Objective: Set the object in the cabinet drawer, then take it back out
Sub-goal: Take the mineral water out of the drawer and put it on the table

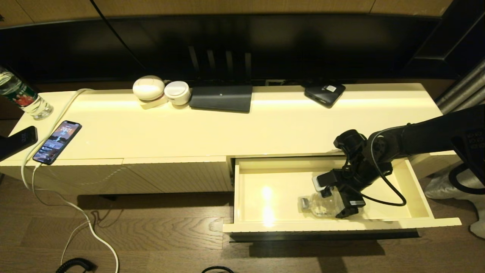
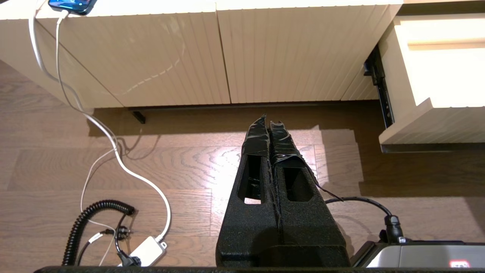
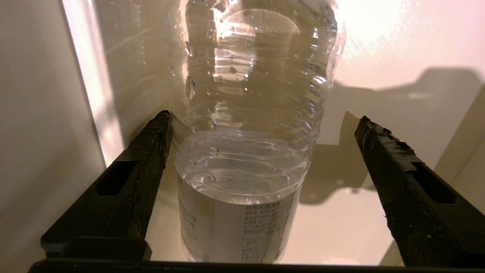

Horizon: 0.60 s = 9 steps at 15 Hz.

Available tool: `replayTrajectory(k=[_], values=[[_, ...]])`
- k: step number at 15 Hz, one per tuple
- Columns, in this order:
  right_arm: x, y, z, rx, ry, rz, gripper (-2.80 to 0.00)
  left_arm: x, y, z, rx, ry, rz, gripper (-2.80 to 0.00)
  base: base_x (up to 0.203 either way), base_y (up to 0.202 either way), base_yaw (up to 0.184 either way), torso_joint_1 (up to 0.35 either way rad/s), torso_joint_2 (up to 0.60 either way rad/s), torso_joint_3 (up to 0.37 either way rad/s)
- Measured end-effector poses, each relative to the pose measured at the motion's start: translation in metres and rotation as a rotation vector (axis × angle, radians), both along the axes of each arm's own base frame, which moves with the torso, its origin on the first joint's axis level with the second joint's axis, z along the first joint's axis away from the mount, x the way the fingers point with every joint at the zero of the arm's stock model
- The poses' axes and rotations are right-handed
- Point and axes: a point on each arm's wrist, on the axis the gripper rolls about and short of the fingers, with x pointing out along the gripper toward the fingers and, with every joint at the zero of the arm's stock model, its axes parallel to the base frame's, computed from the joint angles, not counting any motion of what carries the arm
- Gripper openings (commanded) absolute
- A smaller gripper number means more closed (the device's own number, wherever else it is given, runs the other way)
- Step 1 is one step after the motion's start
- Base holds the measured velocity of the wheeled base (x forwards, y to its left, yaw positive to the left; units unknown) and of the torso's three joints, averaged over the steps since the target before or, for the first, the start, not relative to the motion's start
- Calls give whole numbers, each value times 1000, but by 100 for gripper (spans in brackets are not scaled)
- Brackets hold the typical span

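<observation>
The small clear water bottle [image 1: 320,206] lies on its side on the floor of the pulled-out cream cabinet drawer [image 1: 341,224], its pale cap pointing to the left. Up close the bottle [image 3: 250,113] holds a little water and wears a pale printed band near its base. My right gripper [image 1: 335,203] reaches down into the drawer and stands open astride the bottle's lower half. One finger [image 3: 151,151] is close against the bottle's side, the other finger [image 3: 386,159] is well apart from it. My left gripper [image 2: 269,119] hangs shut and empty over the wooden floor, before the ribbed cabinet front.
On the cabinet top [image 1: 265,121] lie a phone on a white cable [image 1: 57,142], two white round cases [image 1: 148,88], a dark flat box [image 1: 221,98] and a dark device [image 1: 324,93]. A bottle with a green-red label [image 1: 21,96] stands at the far left. Cables [image 2: 113,151] trail on the floor.
</observation>
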Motion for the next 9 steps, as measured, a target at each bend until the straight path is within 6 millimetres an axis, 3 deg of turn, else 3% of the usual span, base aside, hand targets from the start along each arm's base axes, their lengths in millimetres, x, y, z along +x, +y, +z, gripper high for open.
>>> replayTrajectory(k=[9], values=[[3, 9, -4, 12, 5, -15, 0, 0, 0, 0, 0, 0, 0, -280, 0, 0, 0, 0, 0, 0]])
